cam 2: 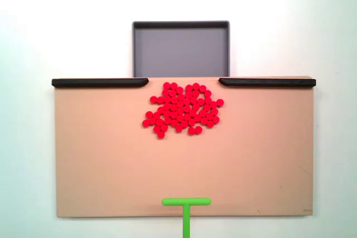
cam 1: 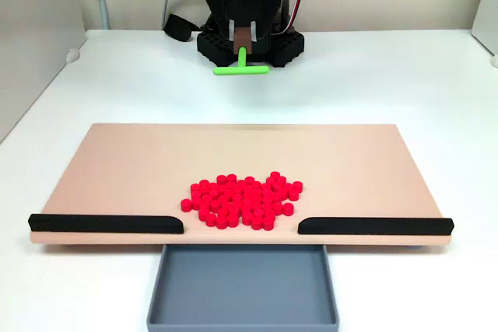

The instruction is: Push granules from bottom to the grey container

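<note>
The red granules (cam 1: pixel 243 201) lie in one tight heap on the tan board (cam 1: pixel 117 169), just in front of the gap between two black strips. In the top-down fixed view the granules (cam 2: pixel 181 110) sit below the grey container (cam 2: pixel 181 48), whose floor is bare. The grey container (cam 1: pixel 243 285) butts against the board's near edge. My gripper (cam 1: pixel 243 48) hangs at the far side of the table, shut on the stem of a green T-shaped tool (cam 1: pixel 242 68). The T-shaped tool (cam 2: pixel 186 204) has its crossbar over the board's edge farthest from the container, well apart from the heap.
Two black strips (cam 1: pixel 105 224) (cam 1: pixel 375 226) line the board's edge on either side of the gap. The arm's black base (cam 1: pixel 249 40) stands behind the board. The tan board (cam 2: pixel 100 160) is bare around the heap. White table all round.
</note>
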